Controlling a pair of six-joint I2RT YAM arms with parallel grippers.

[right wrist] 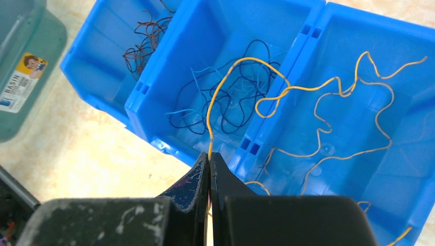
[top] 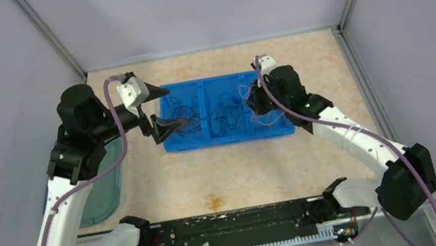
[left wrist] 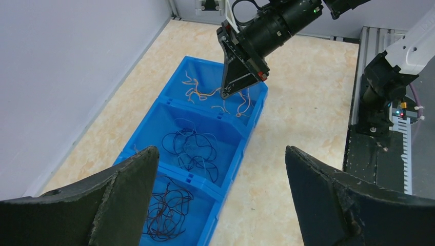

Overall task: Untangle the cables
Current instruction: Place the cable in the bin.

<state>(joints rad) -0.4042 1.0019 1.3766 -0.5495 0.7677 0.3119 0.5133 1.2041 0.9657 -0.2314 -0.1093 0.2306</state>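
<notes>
Progress: judged well along. Found cables lying by colour in three compartments of blue bin. Saw right end effector clenched on yellow wire draped over divider into middle compartment; left end effector released. Remained to free that strand, loosen clumps.

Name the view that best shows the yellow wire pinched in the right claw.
Right wrist view: the yellow wire runs close-up from the shut right claw over the blue bin. Left wrist view shows it small and distant under that claw. Top view shows only faint pale threads.
</notes>
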